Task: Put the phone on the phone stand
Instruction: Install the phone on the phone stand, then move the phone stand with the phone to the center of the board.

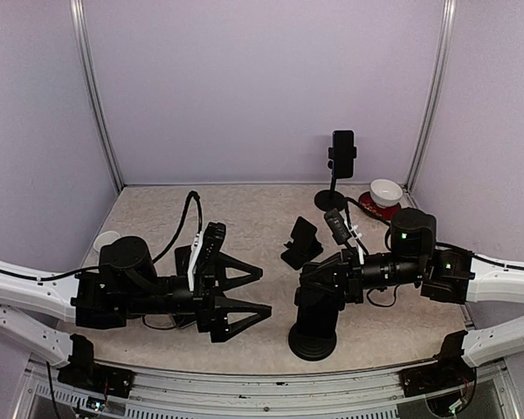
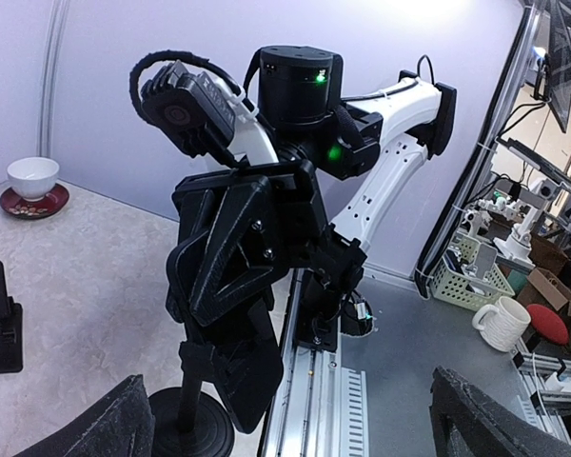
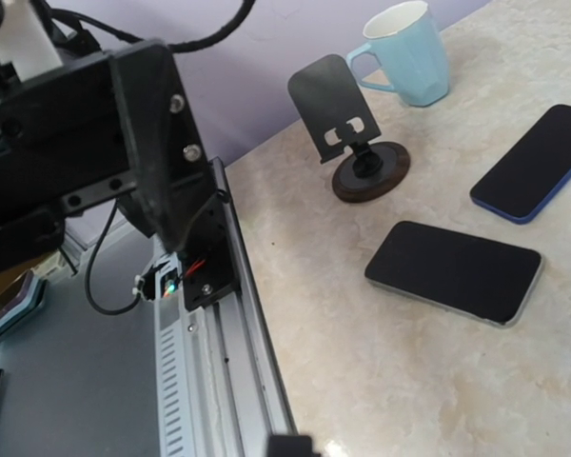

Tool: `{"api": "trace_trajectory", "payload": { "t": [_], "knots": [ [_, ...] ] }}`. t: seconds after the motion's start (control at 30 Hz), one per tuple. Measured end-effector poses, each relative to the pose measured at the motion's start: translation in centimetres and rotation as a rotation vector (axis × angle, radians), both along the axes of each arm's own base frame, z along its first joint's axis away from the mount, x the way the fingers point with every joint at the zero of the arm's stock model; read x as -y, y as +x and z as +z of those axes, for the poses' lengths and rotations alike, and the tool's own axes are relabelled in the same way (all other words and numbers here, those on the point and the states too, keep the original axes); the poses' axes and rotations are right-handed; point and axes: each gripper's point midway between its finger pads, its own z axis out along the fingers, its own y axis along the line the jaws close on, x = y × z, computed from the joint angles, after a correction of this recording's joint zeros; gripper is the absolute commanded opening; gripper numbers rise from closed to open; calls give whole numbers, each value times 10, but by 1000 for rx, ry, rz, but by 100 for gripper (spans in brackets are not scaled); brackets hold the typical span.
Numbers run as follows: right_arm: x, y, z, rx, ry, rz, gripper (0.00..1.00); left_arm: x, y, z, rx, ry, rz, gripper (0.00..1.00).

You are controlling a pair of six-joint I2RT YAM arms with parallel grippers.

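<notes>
Phone [image 3: 454,271] well apart from right tool [image 3: 290,444]

The beige marbled table [image 3: 390,381] bears a silver-edged black phone [image 3: 454,271], a blue-edged black phone [image 3: 533,162], a black round-based stand [image 3: 357,152], a pale-blue mug [image 3: 404,52]

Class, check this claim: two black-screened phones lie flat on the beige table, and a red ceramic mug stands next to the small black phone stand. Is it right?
No. The ceramic mug next to the small black phone stand is light blue, not red, as the right wrist view shows. The rest holds.
</notes>
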Motion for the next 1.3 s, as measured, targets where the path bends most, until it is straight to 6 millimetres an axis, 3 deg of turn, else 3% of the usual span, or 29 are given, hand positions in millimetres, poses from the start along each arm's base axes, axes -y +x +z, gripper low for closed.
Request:
{"api": "trace_trajectory", "payload": {
  "t": [0.2,0.63,0.97,1.3],
  "knots": [
    [3,1,0,-3,-7,-13,29,3,0,-6,-4,16,8,99],
    [9,-5,9,26,-5,2,64,9,1,-20,-14,52,14,99],
    [25,-16,20,74,-1,7,64,13,8,-23,-16,63,53,99],
    [55,-25,15,73,-51,-48,60,13,11,-24,-16,67,68,99]
  ]
}}
